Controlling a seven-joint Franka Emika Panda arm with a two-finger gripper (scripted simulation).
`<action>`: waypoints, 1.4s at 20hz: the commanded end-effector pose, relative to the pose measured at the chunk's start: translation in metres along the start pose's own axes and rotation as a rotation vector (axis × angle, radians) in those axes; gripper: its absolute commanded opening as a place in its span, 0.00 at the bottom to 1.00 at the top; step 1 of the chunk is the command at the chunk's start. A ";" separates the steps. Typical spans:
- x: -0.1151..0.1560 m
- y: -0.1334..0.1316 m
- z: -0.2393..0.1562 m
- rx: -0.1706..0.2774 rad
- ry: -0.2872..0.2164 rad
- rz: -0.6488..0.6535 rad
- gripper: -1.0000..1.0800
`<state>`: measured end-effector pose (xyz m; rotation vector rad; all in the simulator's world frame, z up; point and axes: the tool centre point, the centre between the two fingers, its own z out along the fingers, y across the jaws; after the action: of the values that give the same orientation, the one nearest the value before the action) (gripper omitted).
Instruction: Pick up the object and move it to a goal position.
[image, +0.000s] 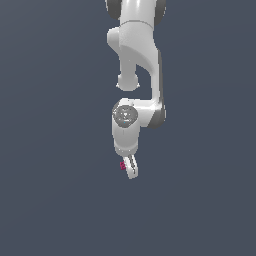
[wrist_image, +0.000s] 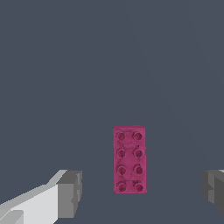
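The object is a small magenta-pink studded block. In the wrist view it lies flat on the grey floor between my two fingers, with wide gaps on both sides. My gripper is open; one grey pad and the other pad touch nothing. In the exterior view the block shows as a tiny pink spot beside the white gripper, which hangs straight down over it and hides most of it.
The white arm comes down from the top of the exterior view. A plain dark grey floor spreads all around. No other objects show.
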<state>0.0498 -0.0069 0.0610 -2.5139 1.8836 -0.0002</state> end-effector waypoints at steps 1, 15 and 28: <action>0.000 0.000 0.005 -0.001 0.000 0.000 0.96; 0.000 0.000 0.049 0.000 0.000 0.005 0.00; -0.002 0.001 0.048 0.000 0.000 0.005 0.00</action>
<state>0.0490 -0.0065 0.0122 -2.5093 1.8906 0.0008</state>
